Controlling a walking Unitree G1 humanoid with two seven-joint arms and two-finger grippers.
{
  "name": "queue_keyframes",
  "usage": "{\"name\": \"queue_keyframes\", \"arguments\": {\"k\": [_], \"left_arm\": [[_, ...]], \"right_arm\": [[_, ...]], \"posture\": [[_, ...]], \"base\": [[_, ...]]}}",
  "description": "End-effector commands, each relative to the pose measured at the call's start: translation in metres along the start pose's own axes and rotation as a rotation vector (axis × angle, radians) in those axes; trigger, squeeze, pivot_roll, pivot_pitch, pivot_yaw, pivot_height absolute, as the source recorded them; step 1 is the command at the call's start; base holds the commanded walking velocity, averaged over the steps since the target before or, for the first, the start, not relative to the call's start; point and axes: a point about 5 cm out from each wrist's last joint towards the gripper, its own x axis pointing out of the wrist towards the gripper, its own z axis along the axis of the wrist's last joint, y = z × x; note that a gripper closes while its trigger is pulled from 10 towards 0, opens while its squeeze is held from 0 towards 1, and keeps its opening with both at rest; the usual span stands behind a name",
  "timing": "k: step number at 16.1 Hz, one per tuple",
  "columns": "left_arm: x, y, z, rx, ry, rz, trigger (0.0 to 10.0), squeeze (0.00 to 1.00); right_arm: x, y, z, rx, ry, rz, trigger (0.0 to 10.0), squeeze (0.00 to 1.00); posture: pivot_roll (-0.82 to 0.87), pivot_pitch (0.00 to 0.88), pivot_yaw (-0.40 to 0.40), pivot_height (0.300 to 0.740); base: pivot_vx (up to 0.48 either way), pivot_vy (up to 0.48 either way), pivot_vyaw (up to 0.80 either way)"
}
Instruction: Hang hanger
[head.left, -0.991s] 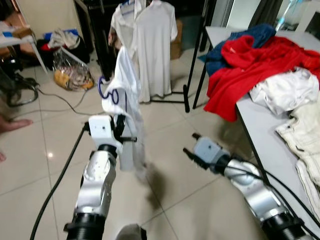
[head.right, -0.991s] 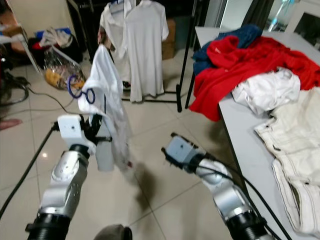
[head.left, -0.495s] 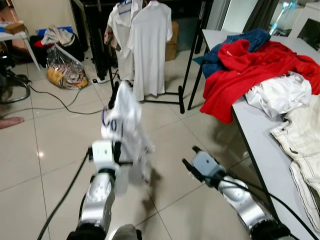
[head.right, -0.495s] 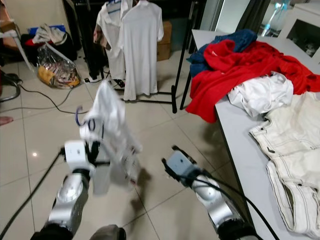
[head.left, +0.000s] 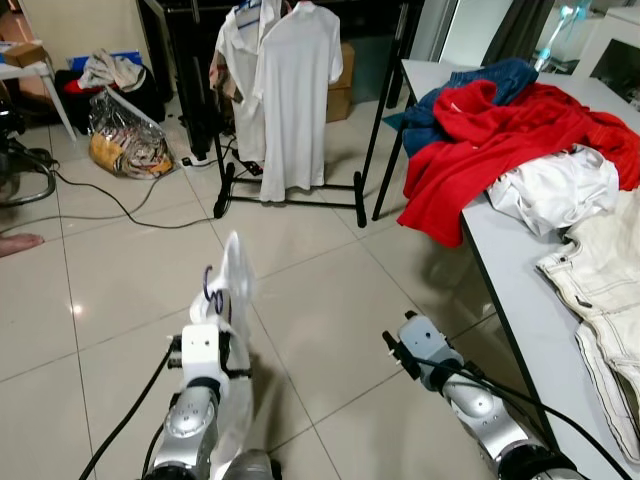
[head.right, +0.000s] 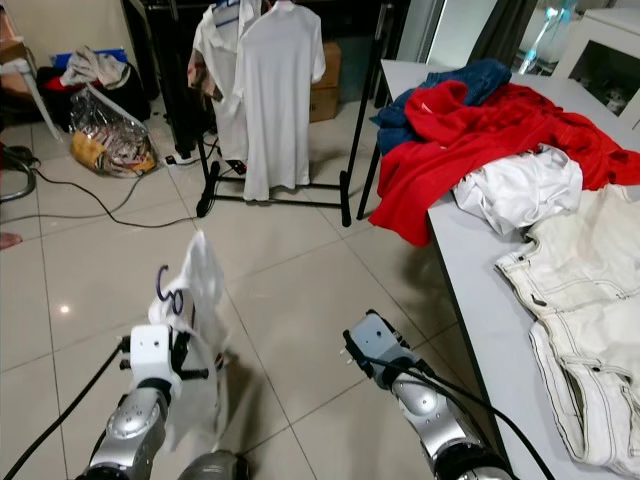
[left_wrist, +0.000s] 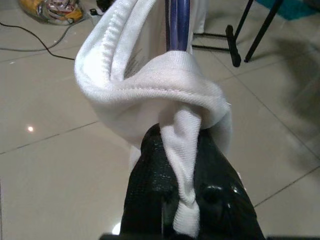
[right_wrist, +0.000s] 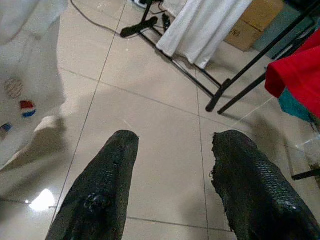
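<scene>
A head camera looks down on a tiled room. At about 7 o'clock, the left gripper (head.left: 222, 352) holds up a white shirt (head.left: 234, 300) draped over a blue hanger (head.left: 211, 291), its hook curling just above the cloth. In the left wrist view, the jaws are closed on a twisted fold of shirt fabric, with the blue hanger stem rising just beyond them; whether they pinch the hanger itself cannot be told. At 5 o'clock, the right gripper (head.left: 398, 347) hangs low over the floor with jaws spread wide, holding nothing. The black clothes rack (head.left: 290, 195) stands well apart at 12 o'clock, with two white garments (head.left: 296, 90) already on it. A counter (head.left: 520, 300) at 3 o'clock carries red, blue and white clothes. The likely risks: a grip on cloth alone may let the hanger slide or tilt out, the trailing hem may drag underfoot, and a cable (head.left: 110, 195) on the floor at 10 o'clock could snag.
</scene>
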Motion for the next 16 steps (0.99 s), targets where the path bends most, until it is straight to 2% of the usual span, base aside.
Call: {"name": "queue_keyframes", "arguments": {"k": [1,3,7,13,16], "left_arm": [[0.005,-0.003,0.011,0.028,-0.053,-0.019,10.0,0.00],[0.003,0.000,0.000,0.051,0.010,-0.004,10.0,0.00],[-0.001,0.001,-0.011,0.066,0.059,-0.001,10.0,0.00],[-0.002,-0.003,-0.013,0.078,0.069,-0.011,10.0,0.00],[-0.003,-0.001,-0.014,0.076,0.066,-0.002,10.0,0.00]], "right_arm": [[0.001,-0.004,0.000,0.020,-0.002,-0.031,10.0,0.00],[0.001,-0.001,-0.004,0.031,0.023,-0.054,10.0,0.00],[0.001,0.004,-0.007,0.039,0.039,-0.059,10.0,0.00],[0.000,0.002,-0.010,0.027,0.058,-0.064,10.0,0.00],[-0.002,0.004,-0.013,0.017,0.061,-0.045,10.0,0.00]], "posture": [[0.21,0.000,-0.041,0.740],[0.23,0.000,-0.027,0.740],[0.24,0.000,-0.031,0.740],[0.26,0.001,-0.037,0.740],[0.26,0.018,-0.064,0.740]], "base": [[0.000,0.000,0.00],[0.000,0.000,0.00],[0.000,0.000,0.00],[0.000,0.000,0.00],[0.269,0.000,0.00]]}}
